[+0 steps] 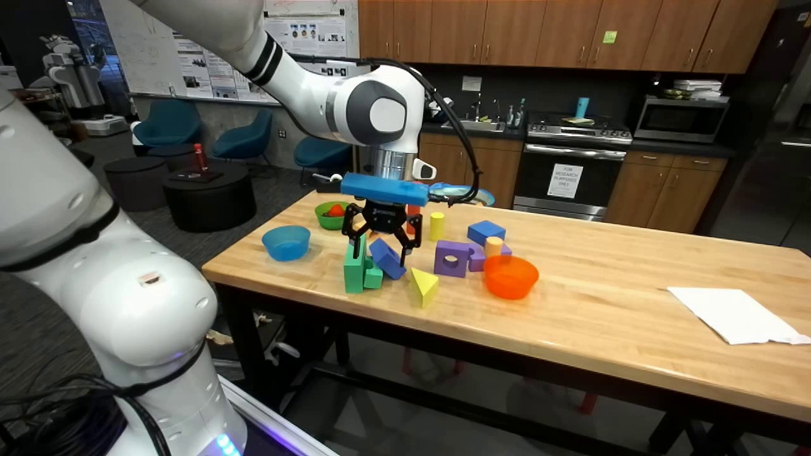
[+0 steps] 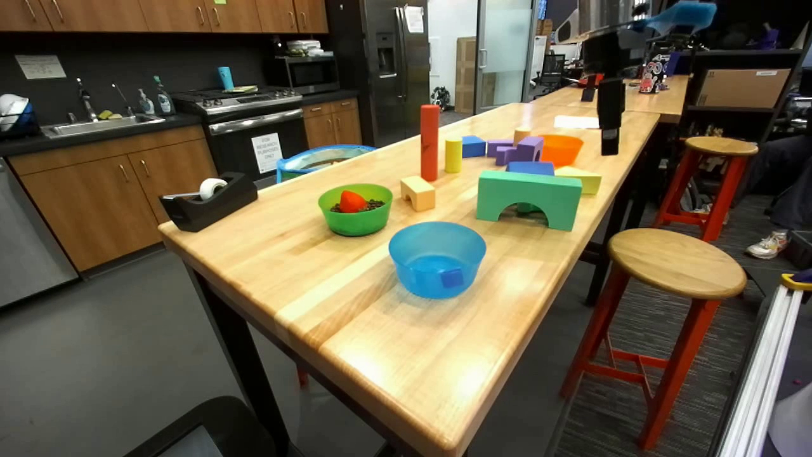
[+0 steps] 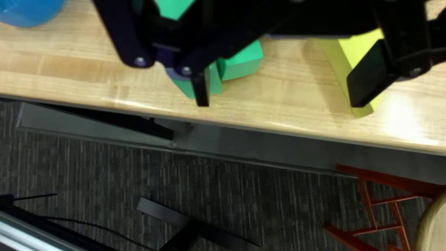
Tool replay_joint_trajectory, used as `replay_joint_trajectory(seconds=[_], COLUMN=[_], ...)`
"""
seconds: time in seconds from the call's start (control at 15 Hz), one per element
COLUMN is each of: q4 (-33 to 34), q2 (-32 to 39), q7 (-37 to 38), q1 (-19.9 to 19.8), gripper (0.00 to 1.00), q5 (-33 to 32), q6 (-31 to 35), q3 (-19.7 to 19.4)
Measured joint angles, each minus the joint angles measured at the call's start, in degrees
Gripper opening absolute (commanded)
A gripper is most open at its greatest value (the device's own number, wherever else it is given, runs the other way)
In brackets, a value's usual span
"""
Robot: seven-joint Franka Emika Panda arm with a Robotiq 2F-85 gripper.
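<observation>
My gripper [image 1: 379, 256] hangs above the table's near edge with its jaws wide apart and nothing between them. In the wrist view, one finger of the gripper [image 3: 282, 99] covers part of the green blocks [image 3: 240, 64]; the other overlaps a yellow triangular block [image 3: 360, 52]. The green arch [image 2: 530, 197] stands upright, with a smaller green piece [image 1: 372, 277] beside it. A blue block [image 1: 386, 256] leans at a tilt behind the fingers in an exterior view. Purple blocks [image 1: 451, 261] and a translucent orange bowl [image 1: 510, 278] are to the right of the yellow block.
A blue bowl [image 2: 438, 266] and a green bowl [image 2: 355, 219] holding a red piece and dark bits stand near the table's end. Also there: a tan arch [image 2: 419, 192], a tall red cylinder [image 2: 429, 143], a yellow cylinder [image 2: 453, 155], a tape dispenser [image 2: 212, 203]. Stools [image 2: 675, 263] flank the table.
</observation>
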Motion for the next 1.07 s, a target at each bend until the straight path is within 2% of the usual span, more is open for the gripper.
replay_joint_trajectory(seconds=[0.53, 1.07], q4=[-6.35, -12.25], q2=[-3.9, -7.17], q7=[0.19, 1.35], q1=[3.2, 6.88], gripper=[1.0, 1.0], q5=[0.04, 0.24], q6=[3.89, 10.87], q3=[3.2, 5.43])
